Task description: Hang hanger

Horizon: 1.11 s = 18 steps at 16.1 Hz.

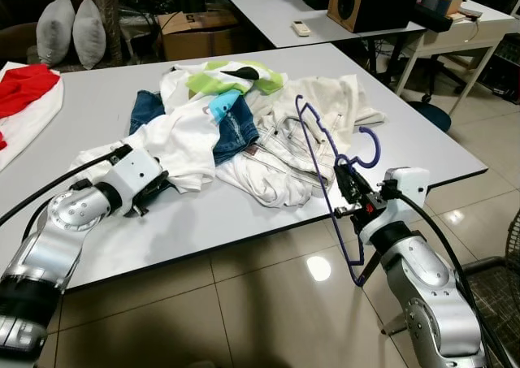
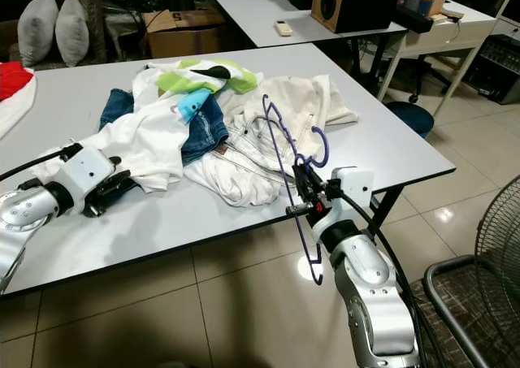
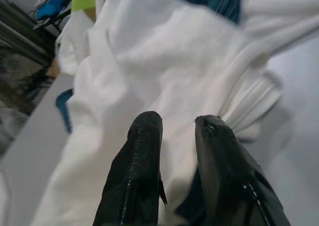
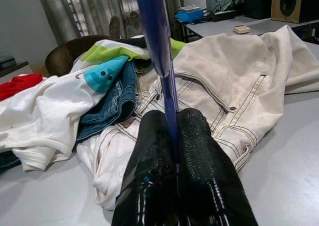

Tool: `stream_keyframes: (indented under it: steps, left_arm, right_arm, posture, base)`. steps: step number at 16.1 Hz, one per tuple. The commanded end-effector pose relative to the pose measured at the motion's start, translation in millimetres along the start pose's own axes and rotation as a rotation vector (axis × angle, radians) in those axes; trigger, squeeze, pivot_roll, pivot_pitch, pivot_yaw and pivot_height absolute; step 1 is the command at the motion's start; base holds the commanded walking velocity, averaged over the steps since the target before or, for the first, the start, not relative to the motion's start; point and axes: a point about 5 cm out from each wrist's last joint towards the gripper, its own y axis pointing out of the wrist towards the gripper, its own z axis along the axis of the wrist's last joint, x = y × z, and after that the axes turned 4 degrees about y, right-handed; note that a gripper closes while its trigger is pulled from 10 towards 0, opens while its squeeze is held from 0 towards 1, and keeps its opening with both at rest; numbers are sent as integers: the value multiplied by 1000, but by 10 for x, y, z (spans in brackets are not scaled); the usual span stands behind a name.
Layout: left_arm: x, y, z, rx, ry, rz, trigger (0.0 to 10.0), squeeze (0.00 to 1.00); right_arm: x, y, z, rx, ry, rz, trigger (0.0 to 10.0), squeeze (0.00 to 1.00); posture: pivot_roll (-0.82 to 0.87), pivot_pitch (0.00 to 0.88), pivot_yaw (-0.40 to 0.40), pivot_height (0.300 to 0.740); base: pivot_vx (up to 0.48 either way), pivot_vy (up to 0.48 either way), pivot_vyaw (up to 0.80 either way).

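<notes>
Hanger [image 1: 329,185], a thin purple wire frame, sits right of centre in the head views, pinched by the right tool and leaning over the bench's front edge, its hook curled up near the cream jacket [image 1: 325,108].

At the lower left, the left tool [image 1: 150,196] is held just above the white shirt [image 1: 175,145]; its fingers [image 3: 144,136] are slightly parted with nothing between them. The heap in the middle also holds blue jeans [image 1: 231,128] and a green-and-white garment [image 1: 236,77].

At the lower right, the right tool [image 1: 351,191] is clamped on the hanger's slanted bar, which runs straight up between the fingers in the right wrist view.

No rail is in view. To do this step well, the robot would probably keep the clamp firm, lift the frame clear of the jacket, and turn the hook outward before seeking a rail.
</notes>
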Motion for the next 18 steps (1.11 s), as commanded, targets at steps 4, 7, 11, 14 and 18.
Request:
stream_keyframes:
  steps: [4, 7, 11, 14, 18]
  left_arm:
    - [28, 33, -79, -38, 74, -64, 10000, 0]
    - [49, 32, -119, -40, 46, -94, 10000, 0]
    - [31, 37, -200, -93, 85, -69, 10000, 0]
    - [-44, 40, -208, -109, 112, -21, 10000, 0]
    - [-72, 52, -218, -120, 130, 2, 3216, 0]
  right_arm:
    - [-37, -10, -1, 7, -18, 0, 10000, 0]
    - [-33, -10, -5, 6, -18, -5, 10000, 0]
    - [-32, 0, -5, 7, -19, -5, 10000, 0]
    - [-31, 12, 0, 9, -19, -4, 10000, 0]
    - [-33, 21, 5, 12, -20, -3, 10000, 0]
  posture:
    - [-25, 0, 43, 740]
    - [-24, 0, 43, 740]
    - [-22, 0, 42, 740]
    - [-22, 0, 43, 740]
    - [-26, 0, 44, 740]
  base:
    - [0, 0, 0]
    - [0, 0, 0]
    - [0, 0, 0]
    - [0, 0, 0]
    - [0, 0, 0]
